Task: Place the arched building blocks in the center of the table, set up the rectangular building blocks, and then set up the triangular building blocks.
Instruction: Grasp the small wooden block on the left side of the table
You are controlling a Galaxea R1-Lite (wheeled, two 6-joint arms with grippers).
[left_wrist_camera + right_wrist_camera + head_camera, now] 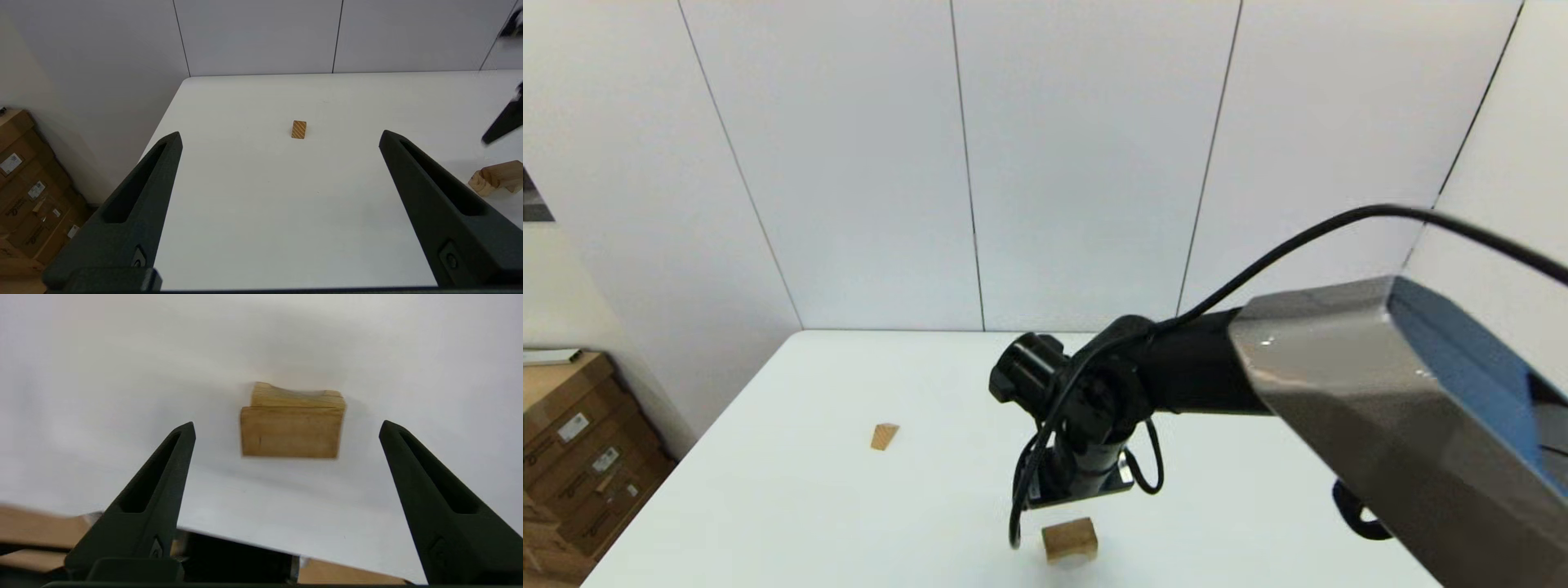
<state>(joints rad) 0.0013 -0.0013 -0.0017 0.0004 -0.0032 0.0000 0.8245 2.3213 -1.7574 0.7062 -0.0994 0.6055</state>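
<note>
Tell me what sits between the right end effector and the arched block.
Nothing: in the right wrist view, only bare white table separates the open right end effector from the arched block.

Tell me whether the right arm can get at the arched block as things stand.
Probably yes. The right gripper is open above the arched block, which lies alone on the table with nothing between its fingers and the wood.

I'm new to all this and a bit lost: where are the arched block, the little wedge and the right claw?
arched block (291, 433): right wrist view, on its broad flat side.
wedge (884, 436): head view, on its visible face.
right claw (286, 430): right wrist view, midway between its open fingertips.
</note>
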